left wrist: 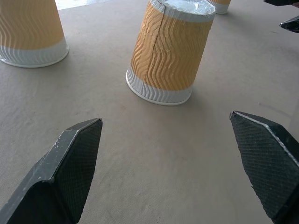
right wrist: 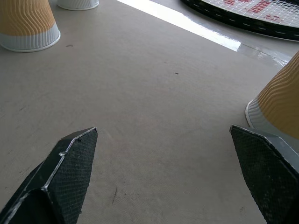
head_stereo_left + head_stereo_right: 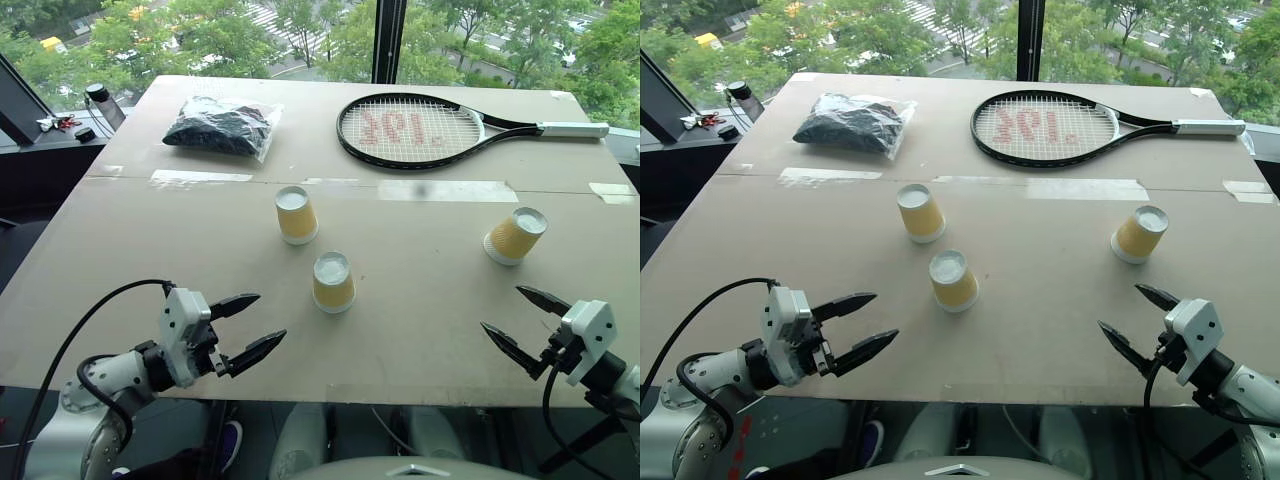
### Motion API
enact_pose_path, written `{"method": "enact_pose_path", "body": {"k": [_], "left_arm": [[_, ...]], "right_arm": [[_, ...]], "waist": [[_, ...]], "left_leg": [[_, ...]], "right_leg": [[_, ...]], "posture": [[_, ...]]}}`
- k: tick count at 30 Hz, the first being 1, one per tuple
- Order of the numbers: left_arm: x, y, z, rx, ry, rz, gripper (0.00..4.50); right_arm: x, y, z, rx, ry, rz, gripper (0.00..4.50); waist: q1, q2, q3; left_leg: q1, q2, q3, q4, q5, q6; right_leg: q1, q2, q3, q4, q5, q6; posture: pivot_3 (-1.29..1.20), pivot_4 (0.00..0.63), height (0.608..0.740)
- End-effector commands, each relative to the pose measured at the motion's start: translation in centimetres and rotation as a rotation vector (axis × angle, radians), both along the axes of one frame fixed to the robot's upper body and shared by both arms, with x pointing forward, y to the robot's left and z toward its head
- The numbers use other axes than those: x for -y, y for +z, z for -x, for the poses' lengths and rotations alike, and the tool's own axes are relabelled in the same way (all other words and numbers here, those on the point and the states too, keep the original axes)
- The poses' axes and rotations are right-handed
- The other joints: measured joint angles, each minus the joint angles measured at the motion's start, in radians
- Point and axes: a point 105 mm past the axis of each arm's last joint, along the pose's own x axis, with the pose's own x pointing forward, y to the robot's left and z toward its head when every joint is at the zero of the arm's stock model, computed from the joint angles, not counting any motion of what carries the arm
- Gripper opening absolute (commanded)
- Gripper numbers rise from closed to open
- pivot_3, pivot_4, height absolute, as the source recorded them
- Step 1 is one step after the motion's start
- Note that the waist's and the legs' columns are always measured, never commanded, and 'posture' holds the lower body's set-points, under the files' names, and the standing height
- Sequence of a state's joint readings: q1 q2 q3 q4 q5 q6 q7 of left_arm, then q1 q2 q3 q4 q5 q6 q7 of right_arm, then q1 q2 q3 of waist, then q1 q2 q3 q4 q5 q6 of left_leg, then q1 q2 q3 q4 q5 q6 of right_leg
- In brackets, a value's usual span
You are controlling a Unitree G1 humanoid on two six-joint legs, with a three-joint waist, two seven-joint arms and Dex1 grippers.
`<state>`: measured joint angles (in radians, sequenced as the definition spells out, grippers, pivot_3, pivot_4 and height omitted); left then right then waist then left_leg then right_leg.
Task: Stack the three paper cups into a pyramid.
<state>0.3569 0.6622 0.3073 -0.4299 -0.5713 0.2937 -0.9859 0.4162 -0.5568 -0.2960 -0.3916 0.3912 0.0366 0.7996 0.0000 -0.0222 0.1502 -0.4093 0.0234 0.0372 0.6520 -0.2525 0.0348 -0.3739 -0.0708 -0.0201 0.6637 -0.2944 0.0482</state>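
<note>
Paper cups sat inverted ahead of our wide-open left hand and right hand; a hard pinch could have crushed or tipped one.

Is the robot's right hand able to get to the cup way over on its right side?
Probably yes. The right gripper is open and nothing lies on the bare table between it and the upside-down right-hand paper cup, which stands apart from the other two.

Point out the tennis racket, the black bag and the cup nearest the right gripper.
tennis racket (image 3: 412, 130), left eye view, strings.
black bag (image 3: 222, 127), left eye view, middle.
right-hand cup (image 3: 514, 237), left eye view, ribbed side.
</note>
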Motion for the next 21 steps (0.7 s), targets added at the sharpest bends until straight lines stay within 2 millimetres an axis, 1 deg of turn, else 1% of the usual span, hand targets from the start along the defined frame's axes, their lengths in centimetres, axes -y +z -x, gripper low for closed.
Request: {"method": "enact_pose_path", "body": {"k": [1,4,6,8,9,13,17,18,21], "left_arm": [[0.4,1.3,-0.1,0.044,-0.03,0.003,4.5],[0.6,2.3,-0.2,0.065,-0.064,0.021,4.5],[0.8,2.5,-0.3,0.075,-0.082,0.017,4.5],[1.3,2.8,-0.7,0.098,-0.111,0.006,4.5],[1.1,3.0,-0.6,0.104,-0.123,0.001,4.5],[1.9,2.8,-1.3,0.133,-0.183,-0.032,4.5],[2.6,2.7,-2.1,0.147,-0.219,-0.039,4.5],[2.4,2.7,-2.1,0.15,-0.226,-0.043,4.5],[3.1,2.8,-3.0,0.163,-0.26,-0.045,4.5]], "right_arm": [[-1.0,2.0,-0.2,0.068,0.02,-0.009,4.48],[-3.2,3.5,-0.1,0.1,0.08,-0.074,4.48],[-3.8,3.8,0.0,0.101,0.107,-0.09,4.48],[-4.6,4.2,0.1,0.102,0.172,-0.104,4.48],[-5.3,4.4,0.5,0.104,0.204,-0.108,4.48],[-7.3,4.9,2.1,0.062,0.396,-0.125,4.48],[-8.0,5.2,3.5,0.045,0.493,-0.119,4.48],[-8.3,5.3,3.9,0.044,0.513,-0.119,4.48],[-7.9,5.4,4.1,0.05,0.551,-0.104,4.48]], "waist": [[0.0,0.0,0.0],[0.0,0.001,0.0],[-0.001,0.001,-0.001],[0.002,0.001,-0.001],[0.005,0.001,-0.001],[0.012,0.001,-0.001],[0.014,0.001,-0.001],[0.014,0.001,-0.001],[0.014,0.001,-0.001]], "left_leg": [[0.0,0.0,0.0,0.0,0.0,0.0],[0.0,0.0,0.0,0.0,0.0,0.0],[0.001,0.0,0.0,0.0,0.0,0.0],[0.0,0.0,0.0,0.0,0.0,0.0],[0.0,0.0,0.0,0.0,0.0,0.0],[0.0,0.0,0.0,0.001,0.0,0.0],[0.001,0.0,-0.001,0.001,0.0,0.0],[0.001,0.0,-0.001,0.001,0.0,0.0],[0.002,0.0,-0.001,0.001,0.0,0.0]], "right_leg": [[0.0,0.0,0.0,0.0,0.0,0.0],[0.0,0.0,0.0,0.001,0.0,0.0],[0.0,0.0,0.0,0.001,0.0,0.0],[0.0,0.0,0.0,0.001,0.0,0.0],[0.0,0.0,0.0,0.001,0.0,0.0],[0.0,0.0,0.0,0.001,0.0,0.0],[0.002,0.0,-0.001,0.0,0.0,0.0],[0.002,0.0,-0.001,0.0,0.0,0.0],[0.003,0.0,-0.001,0.0,0.0,0.0]], "posture": [[0.0,0.15,0.74],[0.0,0.15,0.74],[0.0,0.15,0.74],[0.0,0.15,0.74],[0.0,0.15,0.74],[0.0,0.15,0.74],[0.0,0.15,0.74],[0.0,0.15,0.74],[0.0,0.15,0.74]]}}
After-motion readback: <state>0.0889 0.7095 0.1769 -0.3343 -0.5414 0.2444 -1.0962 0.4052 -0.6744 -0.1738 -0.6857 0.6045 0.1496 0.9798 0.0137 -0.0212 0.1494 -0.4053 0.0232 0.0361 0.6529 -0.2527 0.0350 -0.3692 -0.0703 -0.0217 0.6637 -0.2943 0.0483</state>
